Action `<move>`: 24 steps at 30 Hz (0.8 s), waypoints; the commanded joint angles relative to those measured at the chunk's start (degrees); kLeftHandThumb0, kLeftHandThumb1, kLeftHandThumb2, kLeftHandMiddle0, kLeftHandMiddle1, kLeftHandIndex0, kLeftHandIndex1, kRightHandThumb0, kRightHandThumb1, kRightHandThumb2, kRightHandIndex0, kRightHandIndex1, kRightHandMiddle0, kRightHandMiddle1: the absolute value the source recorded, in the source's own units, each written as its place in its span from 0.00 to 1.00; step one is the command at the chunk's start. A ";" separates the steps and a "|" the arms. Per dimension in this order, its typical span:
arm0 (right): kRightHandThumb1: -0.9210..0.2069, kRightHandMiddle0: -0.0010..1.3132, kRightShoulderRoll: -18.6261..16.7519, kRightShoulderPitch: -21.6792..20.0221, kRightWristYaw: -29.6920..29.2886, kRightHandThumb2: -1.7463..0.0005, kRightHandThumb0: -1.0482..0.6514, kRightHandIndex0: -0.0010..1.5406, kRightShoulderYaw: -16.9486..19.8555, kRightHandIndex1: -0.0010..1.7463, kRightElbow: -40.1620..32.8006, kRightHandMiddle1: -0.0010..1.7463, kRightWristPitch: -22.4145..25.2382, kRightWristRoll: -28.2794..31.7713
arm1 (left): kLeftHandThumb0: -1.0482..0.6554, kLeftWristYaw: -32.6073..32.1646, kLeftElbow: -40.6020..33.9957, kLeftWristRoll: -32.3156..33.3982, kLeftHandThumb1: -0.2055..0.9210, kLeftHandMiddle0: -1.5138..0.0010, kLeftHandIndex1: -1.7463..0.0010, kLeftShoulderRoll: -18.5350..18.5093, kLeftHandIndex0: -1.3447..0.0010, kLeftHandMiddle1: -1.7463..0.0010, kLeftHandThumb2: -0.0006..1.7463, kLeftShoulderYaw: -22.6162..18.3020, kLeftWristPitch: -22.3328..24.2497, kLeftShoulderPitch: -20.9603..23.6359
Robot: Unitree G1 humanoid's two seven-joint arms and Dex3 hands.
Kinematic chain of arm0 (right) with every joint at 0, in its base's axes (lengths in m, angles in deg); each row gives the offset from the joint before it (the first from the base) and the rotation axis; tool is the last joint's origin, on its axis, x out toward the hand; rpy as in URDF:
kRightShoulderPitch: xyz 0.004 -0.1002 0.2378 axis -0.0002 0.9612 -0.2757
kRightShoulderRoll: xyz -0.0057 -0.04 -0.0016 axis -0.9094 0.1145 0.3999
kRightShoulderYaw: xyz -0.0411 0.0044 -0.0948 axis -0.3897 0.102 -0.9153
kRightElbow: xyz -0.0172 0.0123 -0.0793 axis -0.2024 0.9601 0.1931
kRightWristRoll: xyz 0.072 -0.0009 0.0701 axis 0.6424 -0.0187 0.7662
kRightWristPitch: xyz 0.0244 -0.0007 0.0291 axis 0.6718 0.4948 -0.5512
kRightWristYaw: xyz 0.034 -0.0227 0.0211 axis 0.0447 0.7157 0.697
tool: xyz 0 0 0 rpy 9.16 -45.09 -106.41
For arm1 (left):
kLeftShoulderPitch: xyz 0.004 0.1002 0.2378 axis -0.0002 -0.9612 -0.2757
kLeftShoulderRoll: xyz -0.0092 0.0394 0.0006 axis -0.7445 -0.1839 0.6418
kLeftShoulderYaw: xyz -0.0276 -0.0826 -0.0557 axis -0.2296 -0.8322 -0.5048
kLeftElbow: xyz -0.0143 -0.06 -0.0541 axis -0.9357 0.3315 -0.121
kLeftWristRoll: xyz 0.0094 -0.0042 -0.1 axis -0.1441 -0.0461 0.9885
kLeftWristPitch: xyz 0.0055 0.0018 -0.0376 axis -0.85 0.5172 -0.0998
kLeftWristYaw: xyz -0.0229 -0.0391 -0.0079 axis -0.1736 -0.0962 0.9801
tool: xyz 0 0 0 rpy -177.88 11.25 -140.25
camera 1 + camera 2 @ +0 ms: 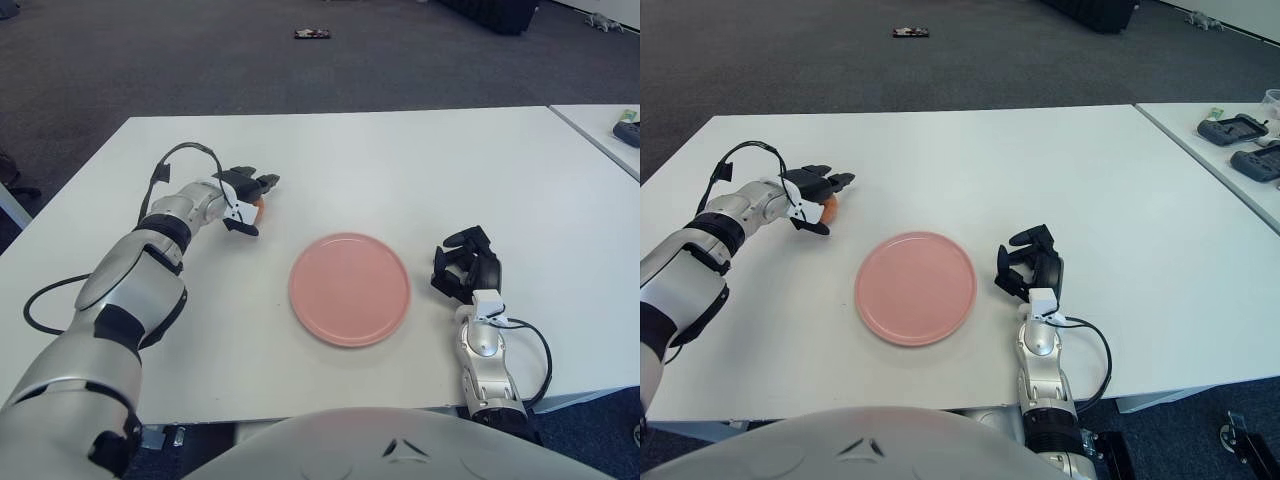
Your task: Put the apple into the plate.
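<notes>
A small orange-red apple (259, 209) sits on the white table (400, 160), left of a round pink plate (350, 289). My left hand (243, 197) is open around the apple, fingers and thumb spread on either side of it, so most of the fruit is hidden. It also shows in the right eye view (828, 211). The plate holds nothing. My right hand (467, 266) shows just right of the plate, fingers relaxed and holding nothing.
A second table (1230, 150) at the right carries dark devices (1230, 128). A small dark object (312, 34) lies on the carpet beyond the table. Cables run along both forearms.
</notes>
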 commanded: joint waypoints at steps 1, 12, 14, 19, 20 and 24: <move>0.33 0.33 -0.30 -0.31 -0.73 0.41 0.38 0.43 0.15 0.81 0.22 1.00 -0.49 0.05 | 0.08 3.84 2.39 -1.11 0.58 1.00 1.00 0.05 1.00 1.00 0.48 1.34 0.70 -3.52; 0.34 0.33 -0.42 0.06 -1.43 0.40 0.37 0.43 0.09 0.82 -0.28 1.00 -0.15 -0.13 | 0.23 9.13 2.22 -0.68 0.37 1.00 0.93 -0.26 1.00 0.77 0.65 1.38 3.30 -3.13; 0.34 0.33 -0.31 0.04 -1.18 0.40 0.37 0.43 0.06 0.81 -0.21 1.00 -0.46 0.10 | 0.25 9.90 2.04 -0.73 0.35 1.00 0.90 -0.27 1.00 0.72 0.66 1.46 3.80 -3.10; 0.35 0.34 -0.13 -0.03 -0.58 0.39 0.37 0.43 0.04 0.80 0.04 1.00 -1.07 0.43 | 0.30 10.58 1.48 -0.78 0.31 1.00 0.76 -0.40 1.00 0.53 0.69 1.46 4.99 -3.17; 0.35 0.34 -0.11 -0.03 -0.48 0.39 0.37 0.43 0.06 0.80 0.05 1.00 -1.11 0.48 | 0.32 10.53 1.39 -0.78 0.29 1.00 0.67 -0.43 1.00 0.47 0.70 1.44 5.17 -3.22; 0.35 0.34 0.02 -0.03 -0.09 0.39 0.37 0.44 0.12 0.81 0.07 1.00 -1.07 0.62 | 0.36 9.77 1.17 -0.65 0.24 1.00 0.42 -0.61 1.00 0.30 0.75 1.26 5.36 -3.46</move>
